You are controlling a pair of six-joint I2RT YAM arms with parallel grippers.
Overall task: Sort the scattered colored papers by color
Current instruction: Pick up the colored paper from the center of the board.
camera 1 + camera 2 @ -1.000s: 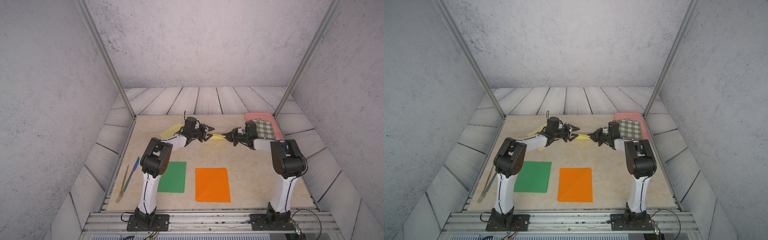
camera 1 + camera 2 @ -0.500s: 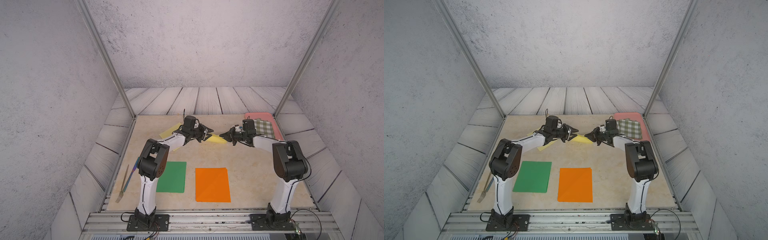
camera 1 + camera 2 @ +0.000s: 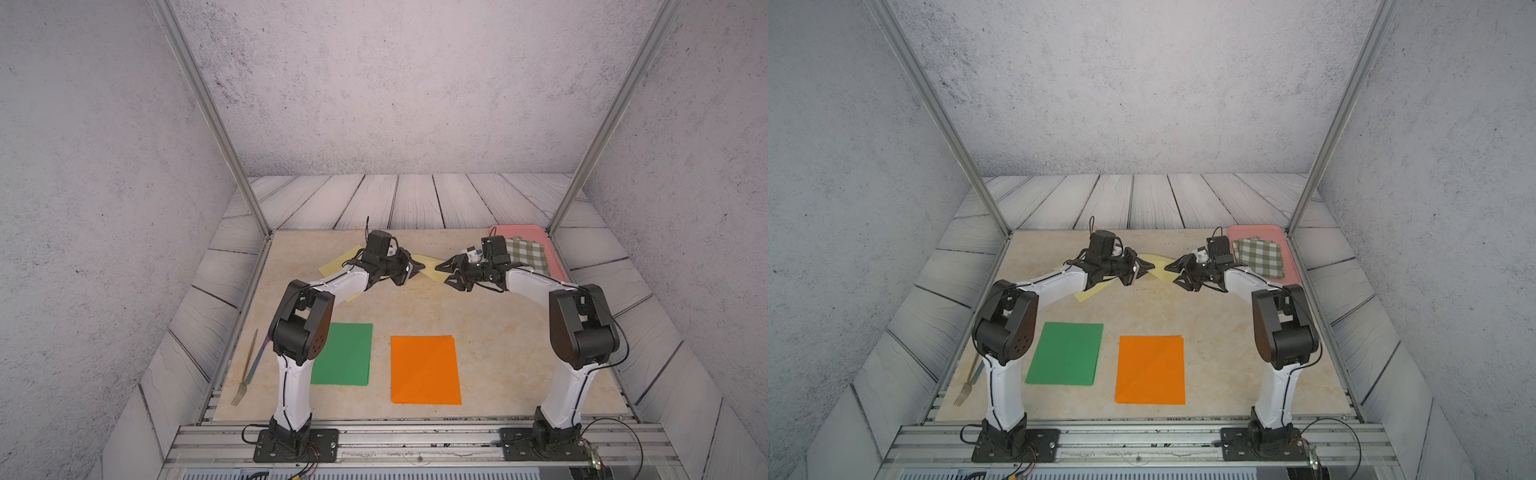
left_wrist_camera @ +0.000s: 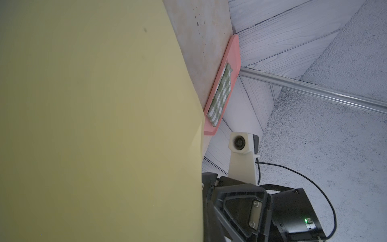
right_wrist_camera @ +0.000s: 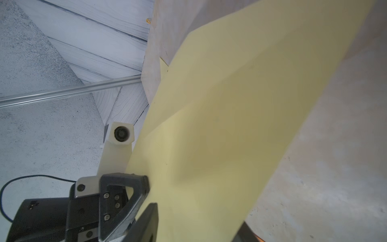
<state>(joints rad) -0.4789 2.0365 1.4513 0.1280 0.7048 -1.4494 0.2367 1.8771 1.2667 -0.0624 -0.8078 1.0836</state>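
Between the two arms, at mid-frame in both top views, the left end effector (image 3: 411,268) is clenched on the held pale yellow paper (image 3: 429,266). The right end effector (image 3: 444,277) faces it, jaws spread, released. The right wrist view also shows the left fingers (image 5: 123,179) pinching that sheet's edge. Only the left wrist view, of the two, catches the pink tray (image 4: 232,54) and its checked cloth (image 4: 222,94). A second pale yellow paper (image 3: 338,262) lies under the left arm. Only the top views show the green paper (image 3: 345,353) and orange paper (image 3: 426,370), side by side low on the surface (image 3: 498,353).
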